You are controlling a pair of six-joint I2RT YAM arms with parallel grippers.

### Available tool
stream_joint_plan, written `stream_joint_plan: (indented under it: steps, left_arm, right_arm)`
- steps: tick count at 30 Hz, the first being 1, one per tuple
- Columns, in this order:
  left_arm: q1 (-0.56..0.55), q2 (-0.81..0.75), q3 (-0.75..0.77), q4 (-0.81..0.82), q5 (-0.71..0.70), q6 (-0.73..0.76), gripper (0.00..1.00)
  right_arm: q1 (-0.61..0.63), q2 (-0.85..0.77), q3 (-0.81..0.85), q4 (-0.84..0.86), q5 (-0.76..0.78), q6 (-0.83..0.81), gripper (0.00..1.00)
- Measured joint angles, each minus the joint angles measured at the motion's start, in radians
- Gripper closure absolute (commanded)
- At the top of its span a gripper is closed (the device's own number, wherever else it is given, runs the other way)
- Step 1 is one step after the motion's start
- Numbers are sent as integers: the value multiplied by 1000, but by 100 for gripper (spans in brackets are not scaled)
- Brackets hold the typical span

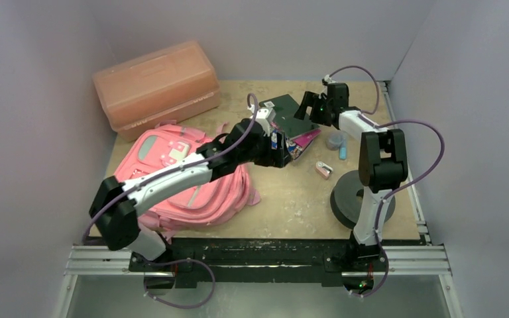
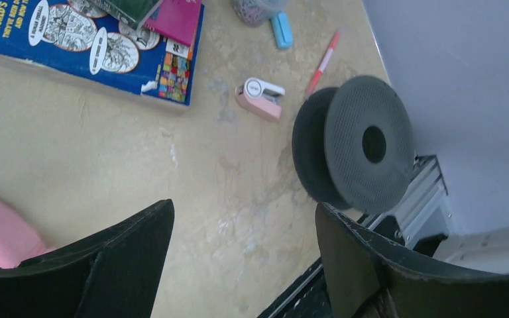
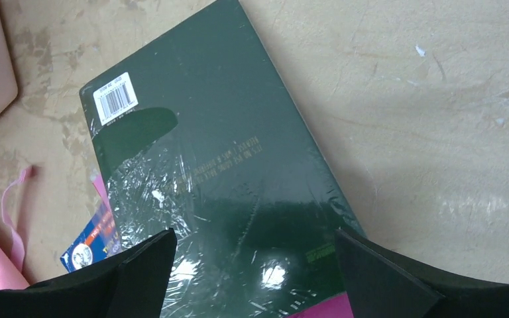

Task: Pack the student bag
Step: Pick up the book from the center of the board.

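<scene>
Tabletop (image 1: 291, 199) strip between student bag (image 1: 205, 195) and black spool (image 1: 342, 197)

A robot test cell in a lab is indicated: a worn wooden tabletop (image 1: 291, 199) is enclosed by plain pale walls (image 1: 33, 99) at nine, twelve and three o'clock. A left arm (image 1: 166, 177) and a right arm (image 1: 379, 162) are bolted to an aluminium rail frame (image 1: 99, 260) at six o'clock.

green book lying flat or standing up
Lying flat: the green book shows its broad cover facing up, with a barcode sticker on it, and one end rests on a pink book.
</scene>
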Motion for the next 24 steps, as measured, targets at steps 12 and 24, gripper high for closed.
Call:
stream_joint_plan:
  steps: [12,24]
  left_arm:
    - [84,482,249,188,-42,-234,20]
    - [129,679,408,203,-177,-410,24]
  right_arm:
    - [-74,109,150,-44,-159,-86,7]
    - [-91,190,168,-55,-252,-98,15]
